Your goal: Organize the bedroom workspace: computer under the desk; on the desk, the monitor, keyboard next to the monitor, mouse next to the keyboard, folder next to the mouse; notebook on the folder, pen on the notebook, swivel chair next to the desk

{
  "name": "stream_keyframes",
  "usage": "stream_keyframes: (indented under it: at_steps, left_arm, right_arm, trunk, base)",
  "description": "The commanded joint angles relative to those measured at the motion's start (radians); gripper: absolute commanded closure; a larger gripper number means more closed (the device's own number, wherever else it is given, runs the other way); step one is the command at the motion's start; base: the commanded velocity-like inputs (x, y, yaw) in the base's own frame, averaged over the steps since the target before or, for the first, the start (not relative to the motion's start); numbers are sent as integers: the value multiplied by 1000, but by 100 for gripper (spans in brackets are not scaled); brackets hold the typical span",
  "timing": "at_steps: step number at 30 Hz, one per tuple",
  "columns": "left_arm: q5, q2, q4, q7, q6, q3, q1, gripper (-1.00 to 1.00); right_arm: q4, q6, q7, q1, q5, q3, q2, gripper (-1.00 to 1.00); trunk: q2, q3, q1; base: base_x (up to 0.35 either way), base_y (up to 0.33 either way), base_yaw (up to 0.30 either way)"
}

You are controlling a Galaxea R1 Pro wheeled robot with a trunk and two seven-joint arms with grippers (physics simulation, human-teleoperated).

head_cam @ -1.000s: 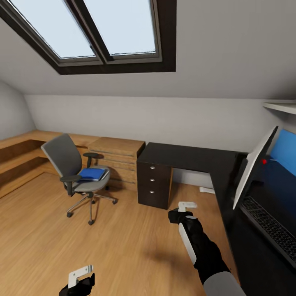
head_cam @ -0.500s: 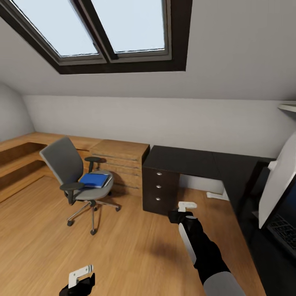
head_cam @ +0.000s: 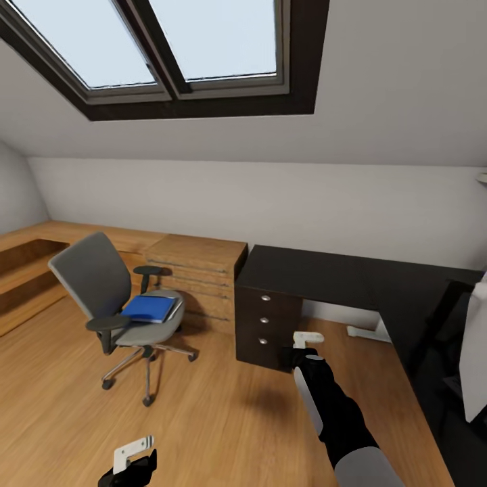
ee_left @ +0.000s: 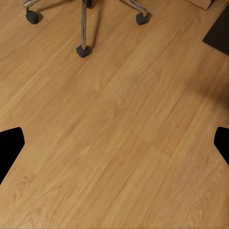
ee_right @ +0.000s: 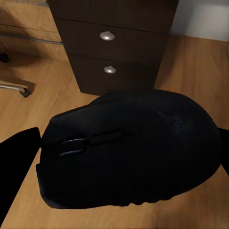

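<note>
Monitor (head_cam: 475, 352) was cut off at frame edge. Right gripper (ee_right: 125, 200) extended forward, jaws clamping the black mouse (ee_right: 129, 150). Left gripper (ee_left: 114, 143) low, jaws wide over floor (ee_left: 119, 143).

An attic room at home, set up as a study: sloped white ceiling with a dark-framed skylight (head_cam: 182, 54), warm wood floor (head_cam: 223, 419), low light-wood cabinets (head_cam: 196, 270) along the wall, a black L-shaped worktop (head_cam: 325, 270) with drawers, and a grey swivel chair (head_cam: 118, 304) standing by.
</note>
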Motion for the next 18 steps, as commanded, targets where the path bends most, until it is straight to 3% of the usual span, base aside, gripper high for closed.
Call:
stream_keyframes:
  at_steps: [1,18]
  left_arm:
    - [7,1,-2,7,4,-4,0,-100]
    - [5,1,-2,4,-45,-6,0,-100]
  right_arm:
    - [-1,5,-7,-1,-5,2,0,100]
    - [-1,5,-7,-1,-5,3,0,100]
  trunk:
    - [-1,-1,1]
    - [-1,-1,1]
  base:
    - [330,0,0]
    - [330,0,0]
